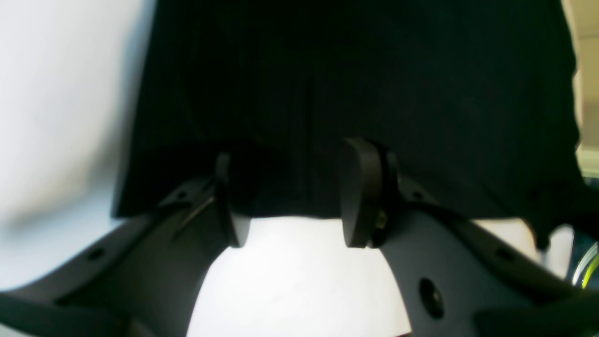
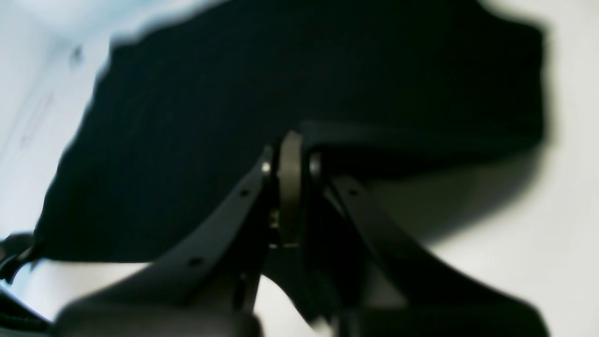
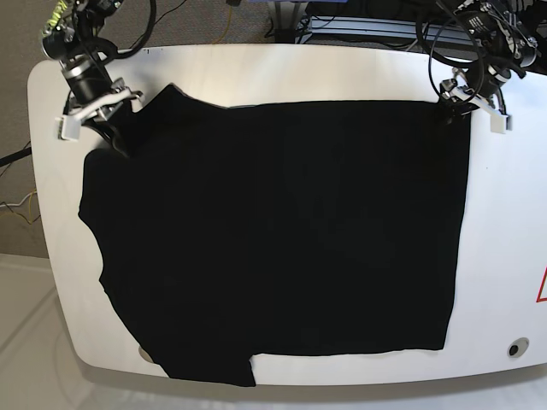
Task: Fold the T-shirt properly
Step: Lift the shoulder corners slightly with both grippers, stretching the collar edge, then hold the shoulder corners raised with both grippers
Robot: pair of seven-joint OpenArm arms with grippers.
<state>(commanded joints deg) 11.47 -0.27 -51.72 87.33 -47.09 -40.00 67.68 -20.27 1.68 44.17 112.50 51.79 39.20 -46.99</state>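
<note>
The black T-shirt (image 3: pixel 273 231) lies spread flat over most of the white table (image 3: pixel 504 256), with a sleeve toward the front left. At its far right corner my left gripper (image 3: pixel 455 108) stands open. In the left wrist view the left gripper (image 1: pixel 290 157) has its fingers apart over the T-shirt's (image 1: pixel 351 70) edge. My right gripper (image 3: pixel 118 137) is at the far left corner by the other sleeve. In the right wrist view the right gripper (image 2: pixel 292 140) is shut on a raised fold of the T-shirt (image 2: pixel 234 84). No print shows.
Cables and equipment (image 3: pixel 359 21) crowd the table's back edge behind both arms. A red mark (image 3: pixel 542 286) sits at the right edge and a small round hole (image 3: pixel 514 348) near the front right corner. Bare table borders the shirt on the right and front.
</note>
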